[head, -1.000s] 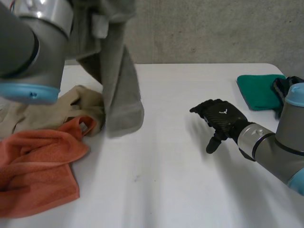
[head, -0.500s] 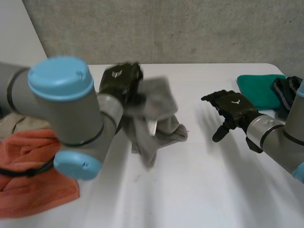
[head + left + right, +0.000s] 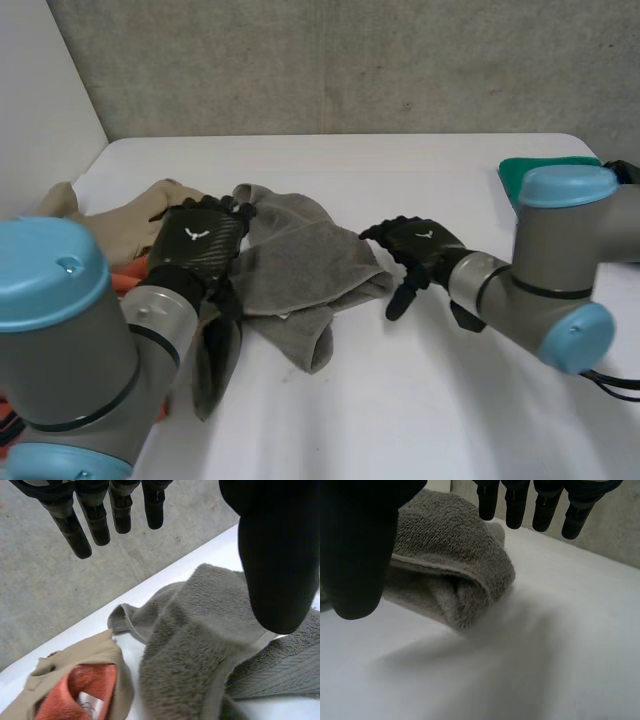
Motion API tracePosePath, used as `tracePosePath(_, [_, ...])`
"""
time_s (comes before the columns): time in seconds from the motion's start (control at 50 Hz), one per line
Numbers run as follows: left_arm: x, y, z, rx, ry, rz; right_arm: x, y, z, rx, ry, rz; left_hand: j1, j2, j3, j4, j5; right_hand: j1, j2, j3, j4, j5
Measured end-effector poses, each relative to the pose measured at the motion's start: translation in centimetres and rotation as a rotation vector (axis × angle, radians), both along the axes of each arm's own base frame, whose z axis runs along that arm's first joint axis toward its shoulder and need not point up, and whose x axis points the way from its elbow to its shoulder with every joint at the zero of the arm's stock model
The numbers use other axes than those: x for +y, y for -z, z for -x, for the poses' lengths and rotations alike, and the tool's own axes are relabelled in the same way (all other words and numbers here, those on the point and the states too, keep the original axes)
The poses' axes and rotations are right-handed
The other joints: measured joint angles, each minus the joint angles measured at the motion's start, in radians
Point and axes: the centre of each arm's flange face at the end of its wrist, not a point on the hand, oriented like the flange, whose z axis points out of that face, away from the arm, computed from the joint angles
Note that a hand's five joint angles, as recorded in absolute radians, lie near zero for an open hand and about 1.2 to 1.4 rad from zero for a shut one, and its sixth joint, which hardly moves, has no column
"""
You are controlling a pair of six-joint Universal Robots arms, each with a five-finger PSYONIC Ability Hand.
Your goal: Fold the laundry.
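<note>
- The left arm point(image 3: 70, 340) reaches forward, and its grey wrist angles toward the middle.
- The left robot hand point(image 3: 195, 245) faces palm down, with fingers point(image 3: 75, 530) straight and the thumb point(image 3: 277, 565) held apart from them.
- The right arm point(image 3: 545, 280) reaches in toward the middle.
- The right robot hand point(image 3: 418, 245) faces palm down, fingers loosely extended and thumb pointing down.

Grey towel point(image 3: 300, 265) blocks the middle; table point(image 3: 430, 400) nearer seems bare.

I see a white table point(image 3: 420, 400) running across my feed, a rough grey concrete wall point(image 3: 350, 60) behind its far edge, and a plain white panel point(image 3: 40, 90) at the left.
</note>
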Motion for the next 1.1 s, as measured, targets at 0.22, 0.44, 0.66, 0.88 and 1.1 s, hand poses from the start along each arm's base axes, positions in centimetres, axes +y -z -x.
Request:
tracePosePath(0.22, [-3.0,3.8,0.3,-0.055,-0.121,-0.053,-0.5,2.7,-3.4,0.018,0.005,0.083,0.059,0.058,0.049,0.062,0.047,0.011,0.02,0.027,0.021,0.021])
tracePosePath(0.44, [-4.2,7.0,-0.8,-0.07,-0.192,-0.193,-2.0,4.2,-4.2,0.013,0.064,0.194,0.881,0.844,0.832,0.848,0.813,0.89,0.95,0.939,0.937,0.904])
tracePosePath(0.66, [-5.5,-1.0,-1.2,0.068,-0.204,-0.03,-4.8,-5.6,-1.2,-0.121,0.184,0.421,0.917,0.981,0.968,0.992,0.904,0.89,0.968,0.979,0.983,0.917])
tracePosePath(0.88, [-2.2,-14.9,-1.3,0.235,-0.029,0.296,-3.7,-19.7,4.7,-0.18,0.173,0.597,0.917,0.983,0.971,0.992,0.904,0.906,0.968,0.979,0.986,0.967])
tracePosePath(1.1, [-2.4,-14.1,-0.3,0.187,0.077,0.215,-3.4,-20.4,7.6,0.006,0.098,0.549,0.917,0.984,0.971,0.996,0.904,0.906,0.968,0.984,0.986,0.973])
